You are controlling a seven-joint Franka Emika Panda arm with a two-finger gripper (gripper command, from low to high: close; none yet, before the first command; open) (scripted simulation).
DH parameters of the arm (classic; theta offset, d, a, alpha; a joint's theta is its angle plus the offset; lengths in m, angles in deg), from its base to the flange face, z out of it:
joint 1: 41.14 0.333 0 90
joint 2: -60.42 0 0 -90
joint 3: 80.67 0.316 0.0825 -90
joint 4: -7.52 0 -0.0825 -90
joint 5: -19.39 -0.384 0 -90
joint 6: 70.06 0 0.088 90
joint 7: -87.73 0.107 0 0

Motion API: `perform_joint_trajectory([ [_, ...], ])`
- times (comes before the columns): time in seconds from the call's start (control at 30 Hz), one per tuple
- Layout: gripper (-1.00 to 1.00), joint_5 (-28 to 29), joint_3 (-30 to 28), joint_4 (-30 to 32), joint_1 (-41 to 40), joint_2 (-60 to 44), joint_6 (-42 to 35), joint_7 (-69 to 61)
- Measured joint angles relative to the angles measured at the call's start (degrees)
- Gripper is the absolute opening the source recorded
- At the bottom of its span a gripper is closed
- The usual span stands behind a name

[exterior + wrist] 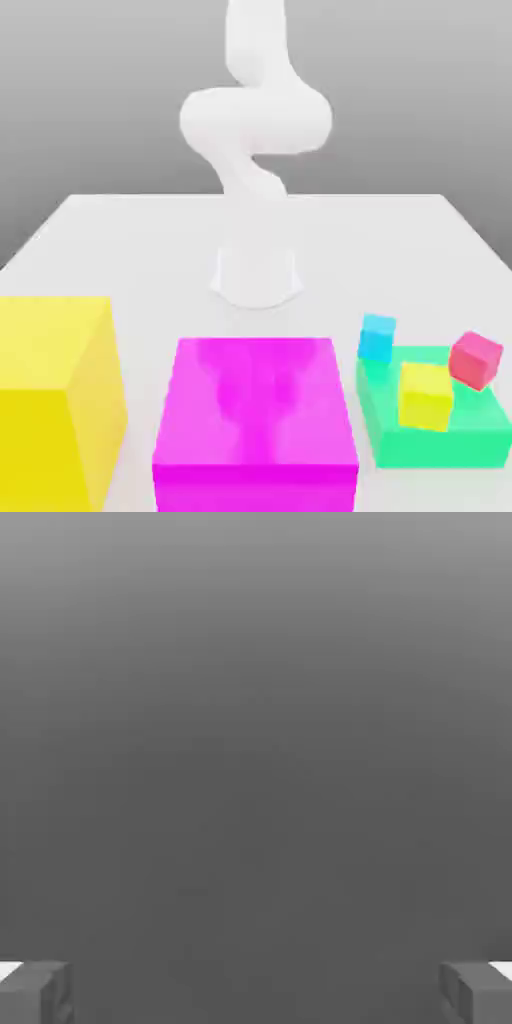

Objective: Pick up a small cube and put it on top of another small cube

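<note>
The small yellow cube (426,396) rests on the low green block (440,447), the small red cube (476,360) and small blue cube (377,338) near it; the blue one's support is hard to tell. The gripper (256,994) is open, holding nothing. The magenta block (257,405) stands between the green block and the large yellow block (55,400).

- No text, label or brand is readable here.
- Also, I can read no number and no sign on any of the surfaces.
</note>
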Motion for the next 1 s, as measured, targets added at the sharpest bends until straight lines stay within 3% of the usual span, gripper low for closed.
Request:
perform_joint_trajectory([
  [0.53, 0.00, 18.49, -10.73, 27.07, -29.49, -27.94, 11.89, 17.95],
  [0.77, 0.00, 15.11, -13.61, 28.62, -31.62, -34.06, 19.53, 20.98],
  [1.0, 0.00, 6.78, -15.59, 29.27, -31.70, -38.67, 27.36, 20.53],
])
